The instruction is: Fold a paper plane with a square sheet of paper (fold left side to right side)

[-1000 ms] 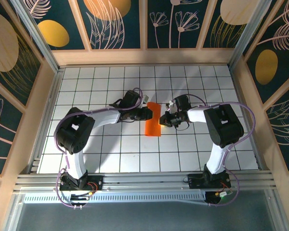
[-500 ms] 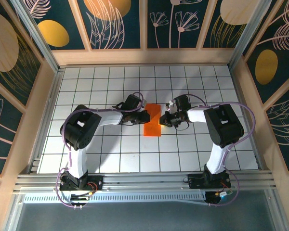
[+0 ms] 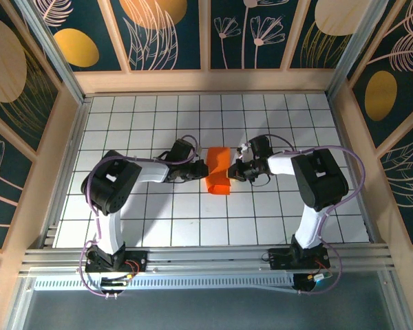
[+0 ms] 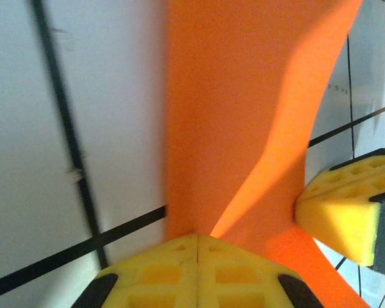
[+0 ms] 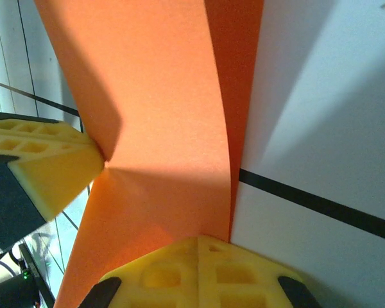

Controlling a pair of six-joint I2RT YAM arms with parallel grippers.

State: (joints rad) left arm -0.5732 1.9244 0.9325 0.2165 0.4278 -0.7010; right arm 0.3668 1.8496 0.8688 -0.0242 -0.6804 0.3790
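Observation:
The orange sheet of paper point(image 3: 218, 169) is a folded narrow band at the table's middle, arched up between both grippers. My left gripper point(image 3: 204, 168) is shut on its left edge, and my right gripper point(image 3: 233, 170) is shut on its right edge. In the left wrist view the yellow pads point(image 4: 179, 269) meet at the gripper tip point(image 4: 197, 237) with the paper point(image 4: 231, 115) running out from them. The right gripper's pad point(image 4: 337, 215) touches its far edge. In the right wrist view the paper point(image 5: 154, 96) leaves the shut tip point(image 5: 201, 239), dimpled where the left pad point(image 5: 51, 167) pinches it.
The white grid table point(image 3: 158, 213) is walled by a wooden frame point(image 3: 206, 81) at the back and sides. Both arms reach inward from their bases point(image 3: 113, 261) at the near edge, elbows out to either side.
The left gripper has closed on the paper's left edge and drawn slightly left. The paper, flat before, now bulges up between the two grippers. The right gripper has stayed put.

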